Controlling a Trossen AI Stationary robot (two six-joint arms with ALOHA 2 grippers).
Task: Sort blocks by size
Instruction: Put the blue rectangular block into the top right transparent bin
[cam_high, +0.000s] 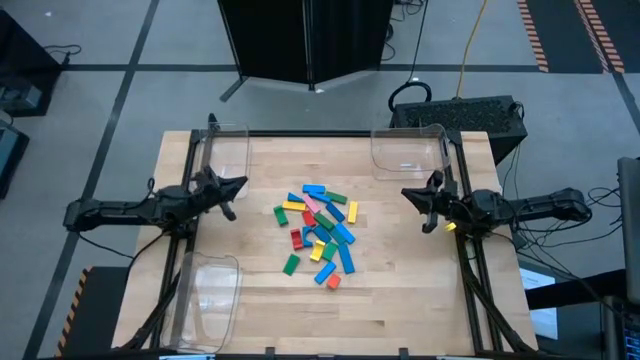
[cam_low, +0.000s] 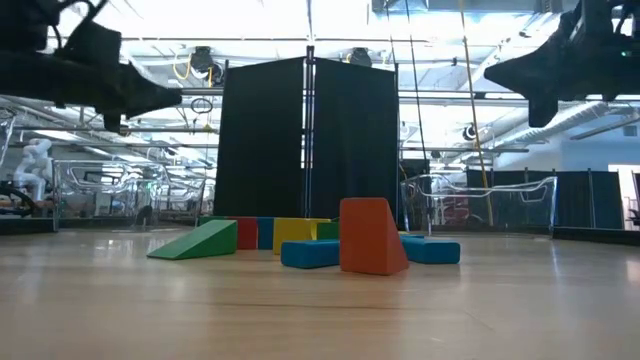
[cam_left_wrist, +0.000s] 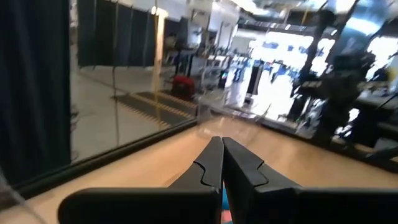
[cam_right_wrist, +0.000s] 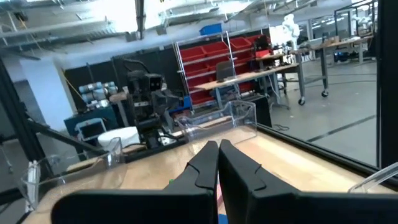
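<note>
Many blocks (cam_high: 320, 232) — between both closed grippers

No text, label, brand, number or sign can be read in any of the views. The blocks (cam_high: 320, 233) in the middle of the table (cam_high: 420, 300) show plain coloured faces with no print on them. The clear bins (cam_high: 408, 150) at the table's corners carry no lettering that can be made out.
</note>
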